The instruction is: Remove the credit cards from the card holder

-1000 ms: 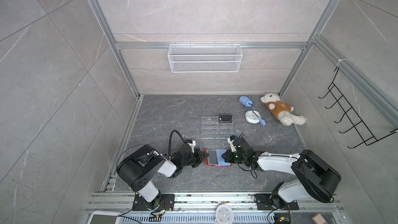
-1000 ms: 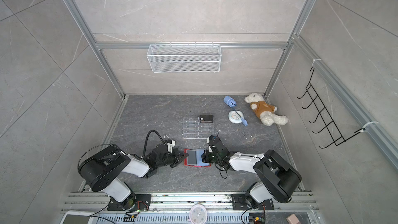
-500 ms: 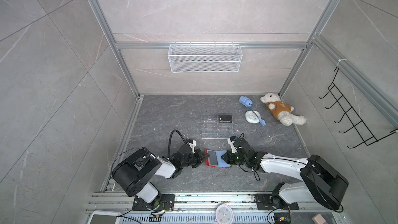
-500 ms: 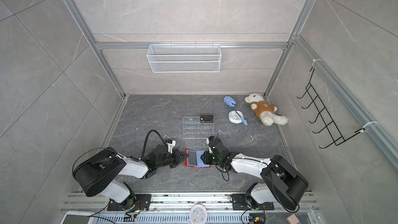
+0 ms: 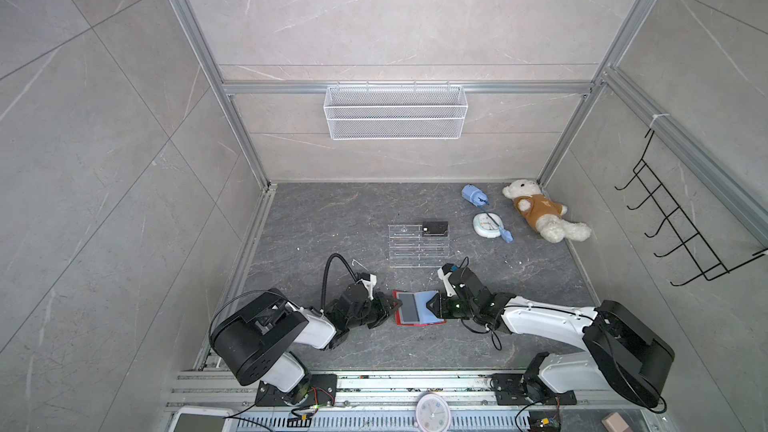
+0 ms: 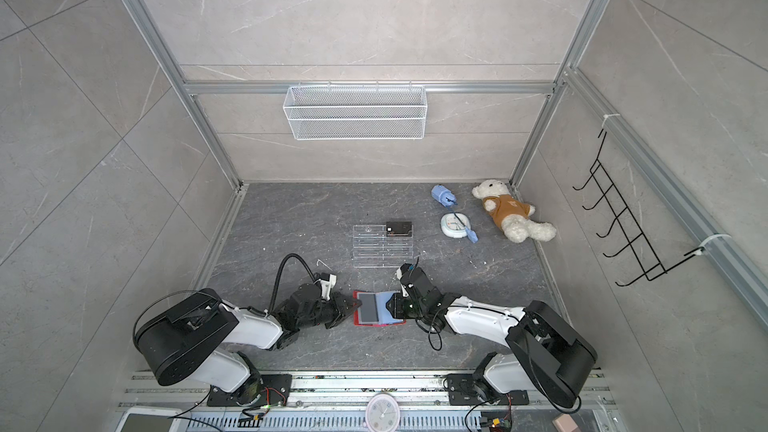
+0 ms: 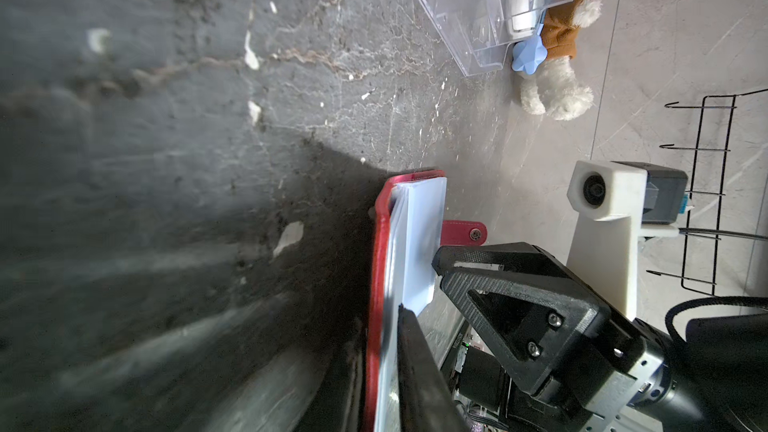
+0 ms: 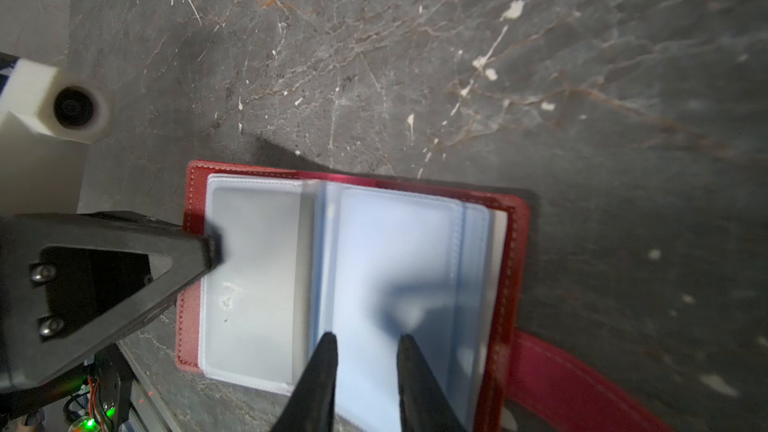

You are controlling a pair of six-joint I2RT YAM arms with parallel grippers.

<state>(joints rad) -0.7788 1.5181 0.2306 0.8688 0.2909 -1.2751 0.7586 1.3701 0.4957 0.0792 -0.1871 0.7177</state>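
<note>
Holder (image 5: 417, 312) lies open on the floor (image 5: 332, 222), at 6 o'clock from the stand (image 5: 417, 249), between the two claws. Red cover down, sleeves up. Tab (image 7: 463, 232) trails off its 3 o'clock side.

Left claw (image 5: 395, 305) at the holder's 9 o'clock. Its fingers straddle the cover edge and the clear sleeve (image 8: 257, 268), with one tip on top touching the sleeve. Pinching or slack: cannot tell.

Right claw (image 8: 363, 340) at the holder's 3 o'clock, over the blue page (image 8: 399, 243). Jaws parted a little, nothing seen between them: released.

One card (image 5: 435, 227) already sits in the stand's far tier, at its 1 o'clock corner. Second card not confirmed. A dark panel shows under the clear sleeve in both top views, but the right wrist view shows that sleeve pale grey. Cannot say whether a card is inside.

Handling, by judgement:
- Card is light, stiff and slick; the sleeve is soft and clingy.
- Holder is light and floppy and likely to skate on stone, so one claw should pin the cover.
- Take the card by its exposed short edge at the sleeve mouth, with a shallow pinch across the faces, and pull straight along the sleeve.
- Too deep a bite would catch the plastic and drag the whole holder.
</note>
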